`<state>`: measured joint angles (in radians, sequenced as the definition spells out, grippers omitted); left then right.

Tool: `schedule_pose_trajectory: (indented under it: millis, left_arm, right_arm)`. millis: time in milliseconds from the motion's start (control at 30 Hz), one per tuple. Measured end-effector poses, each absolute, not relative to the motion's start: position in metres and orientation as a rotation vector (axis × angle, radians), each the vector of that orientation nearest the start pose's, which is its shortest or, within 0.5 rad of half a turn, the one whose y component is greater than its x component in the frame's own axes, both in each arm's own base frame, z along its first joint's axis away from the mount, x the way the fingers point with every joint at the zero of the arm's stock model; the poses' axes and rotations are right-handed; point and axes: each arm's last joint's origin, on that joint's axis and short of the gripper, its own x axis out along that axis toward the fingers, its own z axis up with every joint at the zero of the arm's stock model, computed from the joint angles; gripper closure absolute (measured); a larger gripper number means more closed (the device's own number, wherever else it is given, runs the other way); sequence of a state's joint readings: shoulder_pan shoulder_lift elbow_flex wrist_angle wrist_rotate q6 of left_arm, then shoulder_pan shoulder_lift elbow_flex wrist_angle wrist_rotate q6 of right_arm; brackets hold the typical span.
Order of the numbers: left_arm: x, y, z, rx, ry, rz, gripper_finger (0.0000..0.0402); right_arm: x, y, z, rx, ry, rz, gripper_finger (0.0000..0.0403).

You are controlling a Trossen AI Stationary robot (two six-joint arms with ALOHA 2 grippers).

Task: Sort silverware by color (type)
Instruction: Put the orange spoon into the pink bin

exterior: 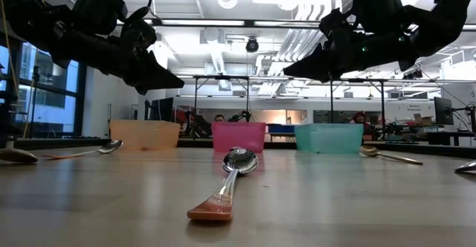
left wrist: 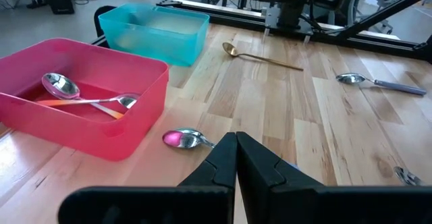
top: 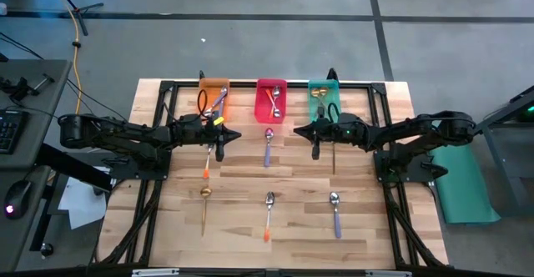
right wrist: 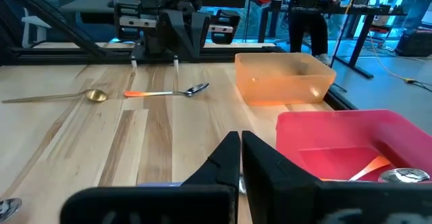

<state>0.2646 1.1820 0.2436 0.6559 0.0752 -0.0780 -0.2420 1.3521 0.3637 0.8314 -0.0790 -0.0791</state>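
Six spoons lie flat on the table: an orange-handled one (top: pixel 207 157), a purple-handled one (top: pixel 268 146) and a gold one (top: pixel 334 156) in the far row; a gold one (top: pixel 204 206), an orange-handled one (top: pixel 269 215) and a purple-handled one (top: pixel 335 214) in the near row. More spoons lie in the bins. My left gripper (top: pixel 221 149) (left wrist: pixel 236 146) hovers shut and empty between the far orange-handled and purple-handled spoons. My right gripper (top: pixel 315 148) (right wrist: pixel 240 146) hovers shut and empty beside the far gold spoon. In the low view both grippers hang well above the table.
Three bins stand along the far edge: orange (top: pixel 214 93) holding purple-handled spoons, pink (top: pixel 271 99) holding orange-handled spoons, green (top: pixel 324 100) holding gold spoons. A black frame runs around the tabletop. Bare wood lies between the two spoon rows.
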Motion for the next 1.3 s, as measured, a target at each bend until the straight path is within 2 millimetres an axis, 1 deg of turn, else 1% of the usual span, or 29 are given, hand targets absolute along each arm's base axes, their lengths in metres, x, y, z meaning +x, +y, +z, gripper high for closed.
schedule_pose_trajectory:
  millis: [667, 800, 1067, 1200, 1300]
  left_arm:
    - [0.199, 0.053, 0.159, -0.138, 0.271, 0.219, 0.0401]
    - [0.198, 0.056, 0.159, -0.177, 0.264, 0.269, 0.0401]
    - [0.197, 0.06, 0.159, -0.121, 0.262, 0.278, 0.0401]
    - [0.196, 0.066, 0.164, -0.116, 0.214, 0.307, 0.0401]
    - [0.194, 0.073, 0.163, -0.135, 0.219, 0.311, 0.0401]
  right_arm:
    - [0.236, -0.056, 0.174, -0.069, 0.165, -0.155, 0.0402]
    - [0.236, -0.056, 0.174, -0.069, 0.165, -0.155, 0.0402]
    - [0.236, -0.056, 0.174, -0.06, 0.164, -0.157, 0.0402]
    - [0.237, -0.056, 0.175, -0.025, 0.156, -0.16, 0.0402]
    - [0.237, -0.057, 0.176, -0.009, 0.141, -0.176, 0.0402]
